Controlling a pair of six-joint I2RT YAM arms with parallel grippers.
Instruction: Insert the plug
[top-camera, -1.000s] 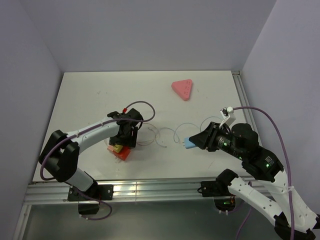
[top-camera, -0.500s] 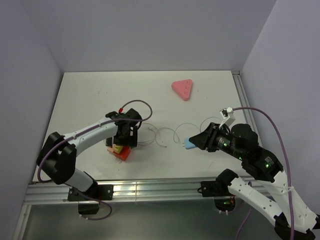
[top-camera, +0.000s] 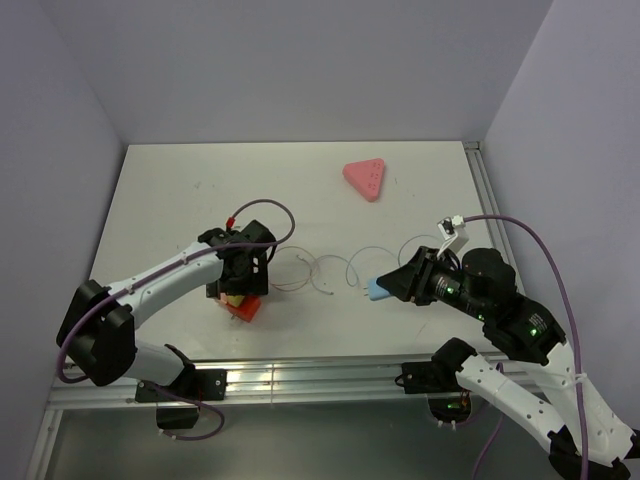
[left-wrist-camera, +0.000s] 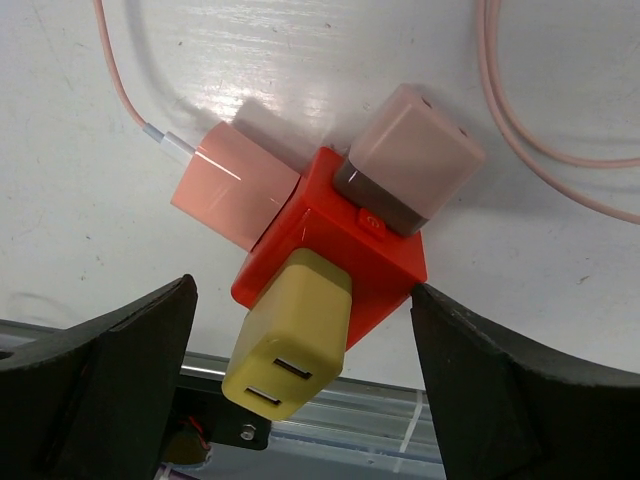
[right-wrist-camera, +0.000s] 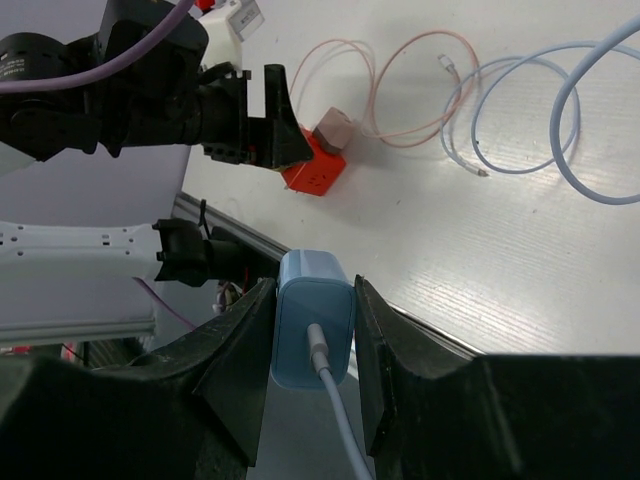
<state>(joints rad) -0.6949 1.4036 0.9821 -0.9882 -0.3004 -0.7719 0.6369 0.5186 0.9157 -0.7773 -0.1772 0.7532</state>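
Note:
The light-blue plug (top-camera: 378, 289) is clamped between the fingers of my right gripper (top-camera: 386, 286) and held well above the table right of centre. In the right wrist view the plug (right-wrist-camera: 312, 318) sits between both pads of that gripper (right-wrist-camera: 312, 300), with its pale cable (right-wrist-camera: 520, 110) trailing off. My left gripper (top-camera: 238, 288) is open and hangs over the orange-red block (top-camera: 245, 306) at front left. In the left wrist view its jaws (left-wrist-camera: 300, 290) straddle the block (left-wrist-camera: 330, 235); the right finger touches a corner.
The pink triangular socket strip (top-camera: 365, 179) lies at the back, right of centre. The orange-red block carries a yellow plug (left-wrist-camera: 285, 340) and two pink plugs (left-wrist-camera: 410, 155). Thin pink cable loops (top-camera: 300, 270) and pale-blue loops (top-camera: 355, 268) lie between the arms. The table's front rail (top-camera: 300, 378) is close.
My left arm has swung its elbow left and its wrist has shifted slightly left over the orange-red block. The right gripper with the plug has hardly moved.

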